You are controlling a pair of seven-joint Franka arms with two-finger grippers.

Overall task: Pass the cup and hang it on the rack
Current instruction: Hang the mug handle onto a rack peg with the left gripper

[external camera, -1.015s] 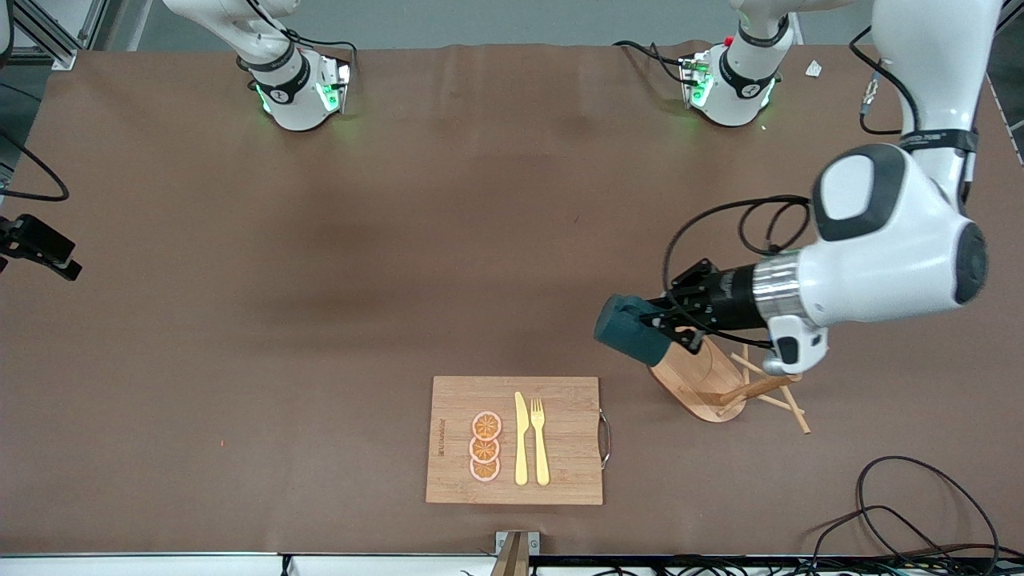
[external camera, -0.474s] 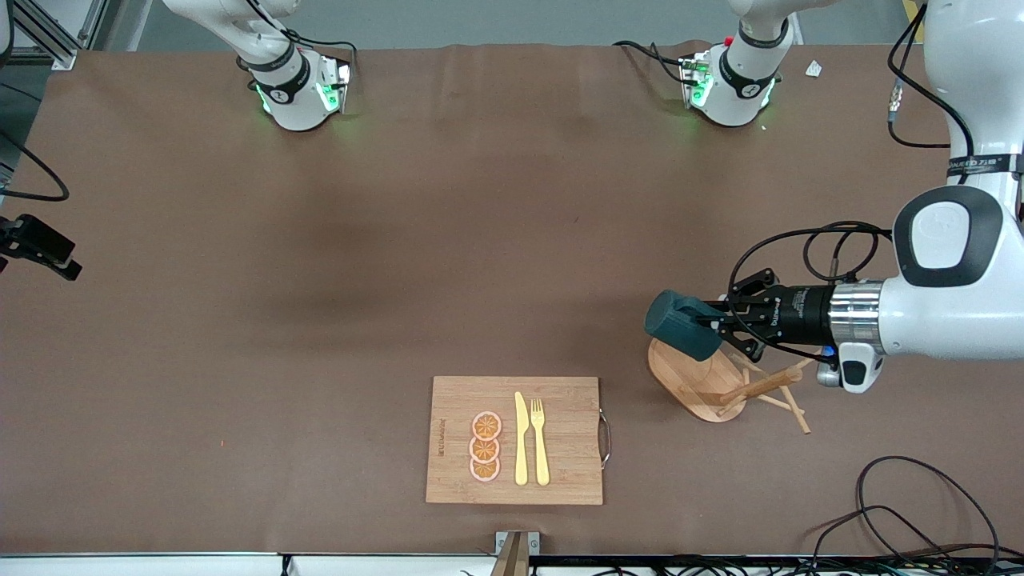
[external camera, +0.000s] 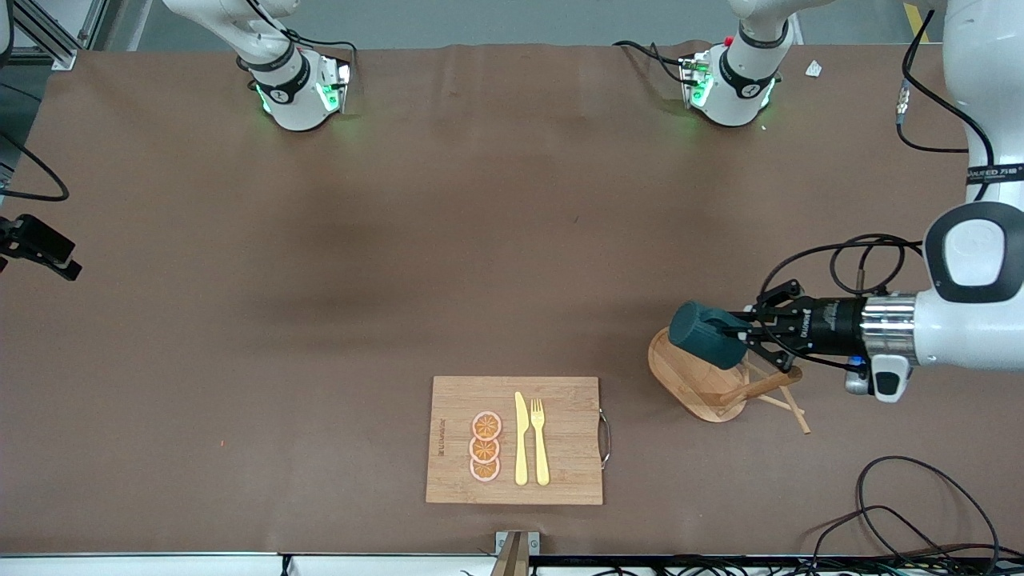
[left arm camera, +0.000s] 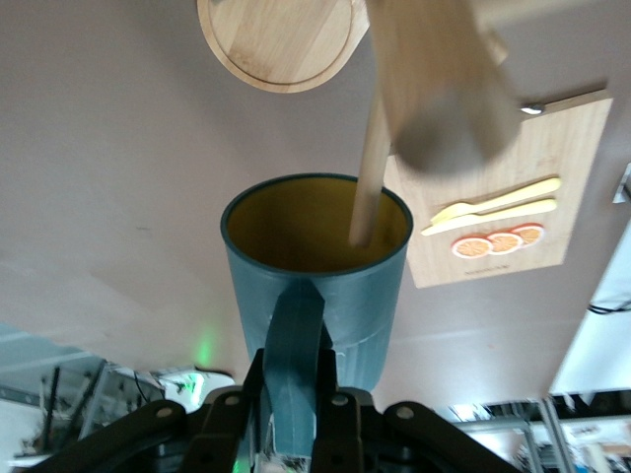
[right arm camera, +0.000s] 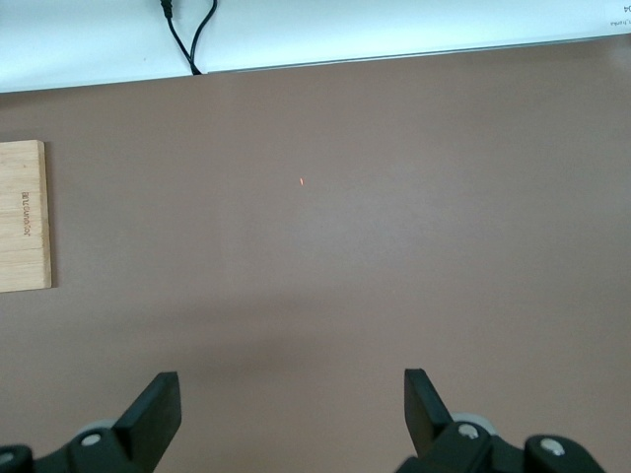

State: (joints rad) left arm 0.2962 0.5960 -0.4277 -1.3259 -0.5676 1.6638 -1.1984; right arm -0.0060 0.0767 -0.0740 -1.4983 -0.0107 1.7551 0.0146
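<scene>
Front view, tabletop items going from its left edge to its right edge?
Orange slices → knife → fork, all on the cutting board → cup in the left gripper, over the rack.

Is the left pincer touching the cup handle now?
Touching. In the left wrist view, the left pincer is shut on the handle of the cup, with fingers pressing both sides.

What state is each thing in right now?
Cup: held sideways by its handle over the rack, a peg poking into its mouth.
Rack: upright on the table, nothing hung.
Left gripper: shut on the cup's handle.
Right gripper: open, empty, waiting.
Cutting board: flat, carrying knife, fork, orange slices.
</scene>
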